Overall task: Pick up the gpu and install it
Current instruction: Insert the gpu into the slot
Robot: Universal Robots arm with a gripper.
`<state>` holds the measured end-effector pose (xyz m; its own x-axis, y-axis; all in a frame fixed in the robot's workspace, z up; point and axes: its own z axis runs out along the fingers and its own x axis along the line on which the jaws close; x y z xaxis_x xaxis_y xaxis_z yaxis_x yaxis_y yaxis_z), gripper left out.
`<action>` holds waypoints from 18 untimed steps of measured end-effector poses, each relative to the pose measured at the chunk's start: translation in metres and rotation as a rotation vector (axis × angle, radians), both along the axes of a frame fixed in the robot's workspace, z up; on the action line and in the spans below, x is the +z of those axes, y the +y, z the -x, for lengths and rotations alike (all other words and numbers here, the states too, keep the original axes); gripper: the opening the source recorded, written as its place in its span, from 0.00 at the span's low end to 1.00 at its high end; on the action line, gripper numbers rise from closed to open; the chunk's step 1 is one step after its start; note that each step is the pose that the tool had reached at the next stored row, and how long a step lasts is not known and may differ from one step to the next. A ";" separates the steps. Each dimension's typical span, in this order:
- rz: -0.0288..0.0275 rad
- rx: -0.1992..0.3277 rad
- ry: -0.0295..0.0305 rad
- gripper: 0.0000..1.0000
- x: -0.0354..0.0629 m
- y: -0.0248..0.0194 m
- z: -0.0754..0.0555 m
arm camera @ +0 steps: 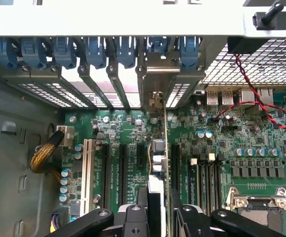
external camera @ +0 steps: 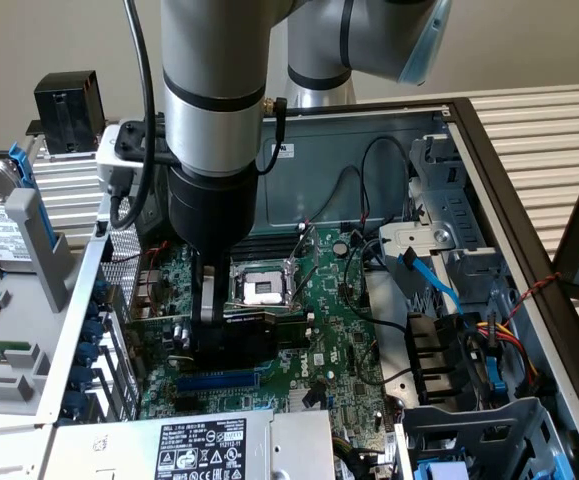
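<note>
The gpu (external camera: 247,331) is a small card with a black shroud, standing on edge low over the green motherboard (external camera: 324,335) inside the open computer case. My gripper (external camera: 209,318) is shut on it from above, just beside the CPU socket (external camera: 259,288). In the wrist view the gpu (arm camera: 157,153) appears edge-on between my fingers (arm camera: 133,217). It lines up along an expansion slot, and its metal end bracket (arm camera: 155,74) stands in the rear slot opening of the case. Whether the card is fully seated in the slot is hidden.
Blue slot latches (arm camera: 93,52) line the case's rear wall. A white slot (arm camera: 87,168) and black slots lie beside the card. A red-black wire (arm camera: 251,103) crosses the board. The power supply (external camera: 209,445), drive cage (external camera: 469,360) and loose cables crowd the case.
</note>
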<state>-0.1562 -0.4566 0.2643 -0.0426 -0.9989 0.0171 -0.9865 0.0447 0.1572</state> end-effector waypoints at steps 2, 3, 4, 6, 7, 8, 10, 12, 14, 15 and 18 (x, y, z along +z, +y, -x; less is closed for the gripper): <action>-0.0003 0.000 -0.0003 0.27 -0.0002 0.0006 0.000; -0.0002 0.000 -0.0003 0.27 -0.0002 0.0006 0.000; 0.0000 0.000 -0.0001 0.27 -0.0001 0.0006 0.000; 0.0001 -0.001 -0.0001 0.27 -0.0001 0.0006 0.000; -0.0002 -0.002 -0.0001 0.27 0.0000 0.0006 0.000; -0.0008 -0.003 0.0000 0.27 0.0000 0.0006 0.000; -0.0019 -0.004 0.0000 0.27 -0.0001 0.0006 0.001; -0.0031 -0.006 0.0001 0.27 -0.0002 0.0006 0.000; -0.0033 -0.007 0.0009 0.27 -0.0003 0.0004 0.000; -0.0032 -0.007 0.0017 0.27 -0.0002 0.0003 0.000; -0.0031 -0.008 0.0044 0.27 -0.0002 0.0002 0.000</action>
<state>-0.1567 -0.4564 0.2641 -0.0506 -0.9986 0.0141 -0.9855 0.0522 0.1617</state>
